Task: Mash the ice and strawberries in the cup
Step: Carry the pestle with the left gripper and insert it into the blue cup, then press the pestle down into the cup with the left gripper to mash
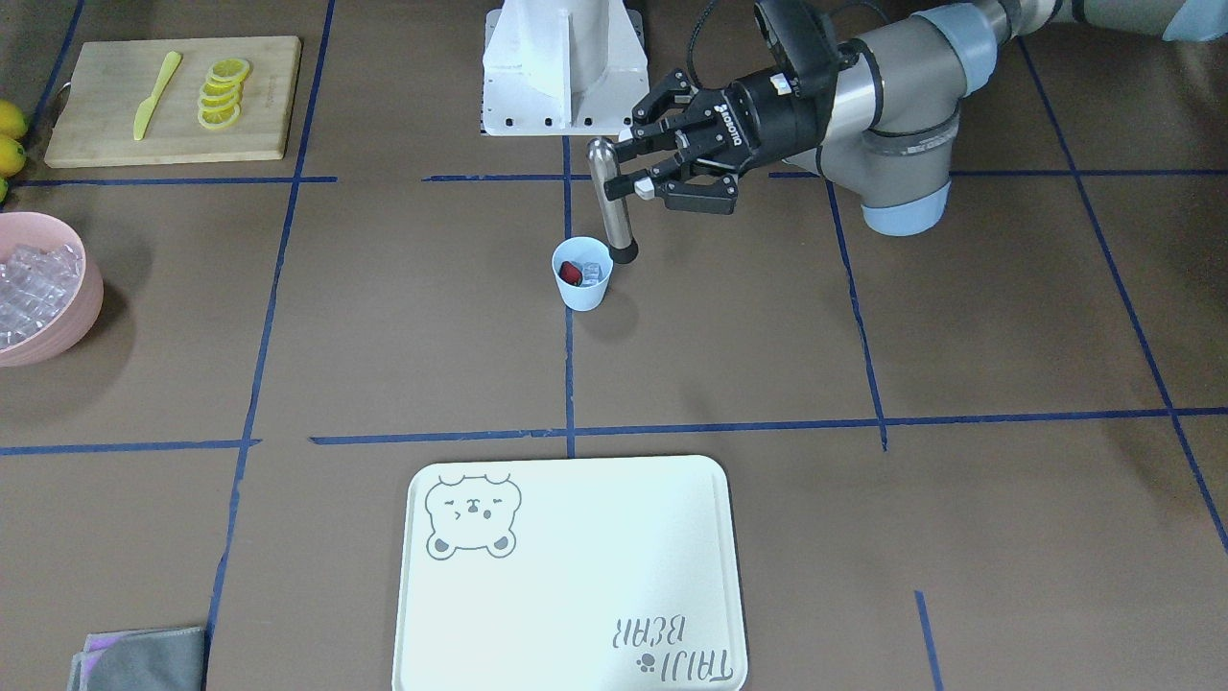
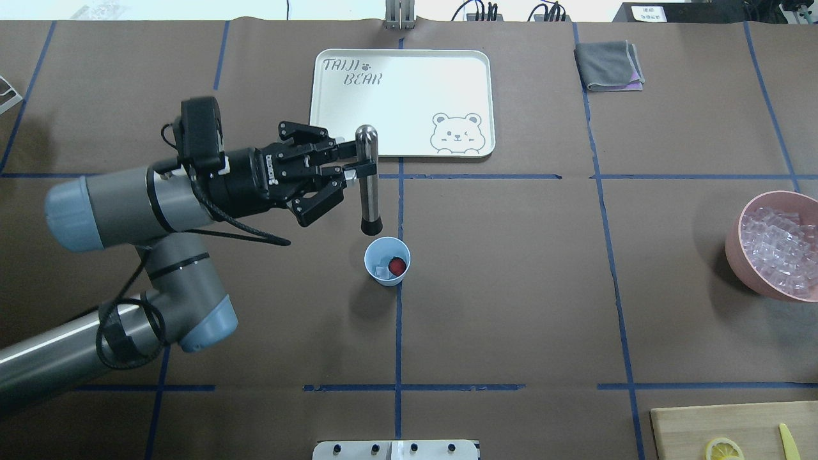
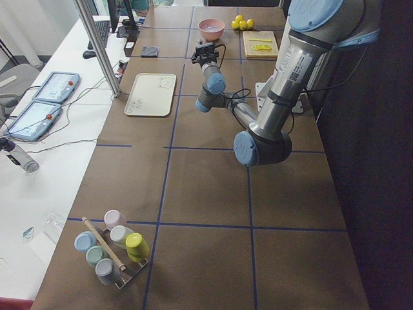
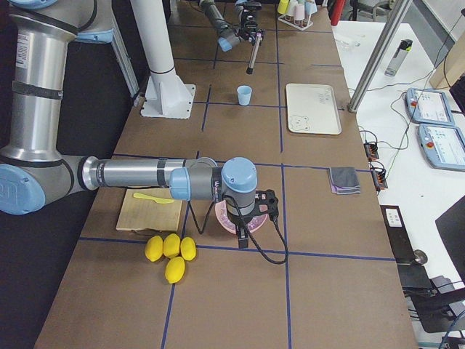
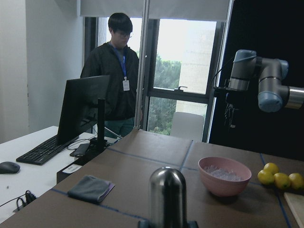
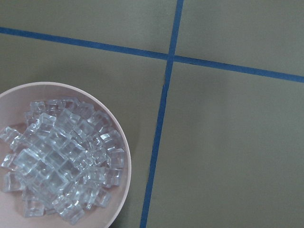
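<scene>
Your left hand (image 2: 353,167) is clenched on the steel muddler (image 2: 367,191), which stands upright with its black tip apparently beside the cup's rim, not over the mouth. The cup (image 1: 583,296) stands unheld on the tabletop (image 2: 511,287), with the strawberry (image 2: 397,265) and ice (image 2: 382,272) inside. If you lower from here, the tip may catch the rim and topple it. Hard pressing could shoot ice out. Your right hand (image 4: 251,212) hangs over the pink bowl (image 2: 735,243); it is open and empty. The tray (image 2: 409,108) reads "TAIJI BEAR".
</scene>
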{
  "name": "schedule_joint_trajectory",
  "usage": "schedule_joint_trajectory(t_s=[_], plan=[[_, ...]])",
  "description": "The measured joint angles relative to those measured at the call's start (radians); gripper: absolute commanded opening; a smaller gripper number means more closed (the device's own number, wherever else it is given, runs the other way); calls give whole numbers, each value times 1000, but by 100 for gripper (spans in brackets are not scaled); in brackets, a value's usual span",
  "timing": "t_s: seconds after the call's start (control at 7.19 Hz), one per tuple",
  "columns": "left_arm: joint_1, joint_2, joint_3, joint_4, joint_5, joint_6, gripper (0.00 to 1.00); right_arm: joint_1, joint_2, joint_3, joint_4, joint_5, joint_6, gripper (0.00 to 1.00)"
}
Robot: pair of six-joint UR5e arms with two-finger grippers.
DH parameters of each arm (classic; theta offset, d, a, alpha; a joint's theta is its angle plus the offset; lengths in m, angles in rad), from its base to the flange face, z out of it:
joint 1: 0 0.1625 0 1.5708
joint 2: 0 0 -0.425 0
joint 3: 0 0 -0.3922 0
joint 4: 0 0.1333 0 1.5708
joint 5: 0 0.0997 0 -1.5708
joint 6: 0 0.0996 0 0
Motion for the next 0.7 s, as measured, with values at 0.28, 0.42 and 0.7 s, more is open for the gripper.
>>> schedule_joint_trajectory(t_s=[0.28, 0.42, 0.7], plan=[[87, 4, 78, -95, 95, 83, 0, 0, 0, 0, 0, 0, 0, 100], [116, 2, 103, -117, 118, 113, 0, 0, 0, 0, 0, -1, -1, 100], [150, -4, 151, -151, 161, 130, 0, 0, 0, 0, 0, -3, -1, 100]])
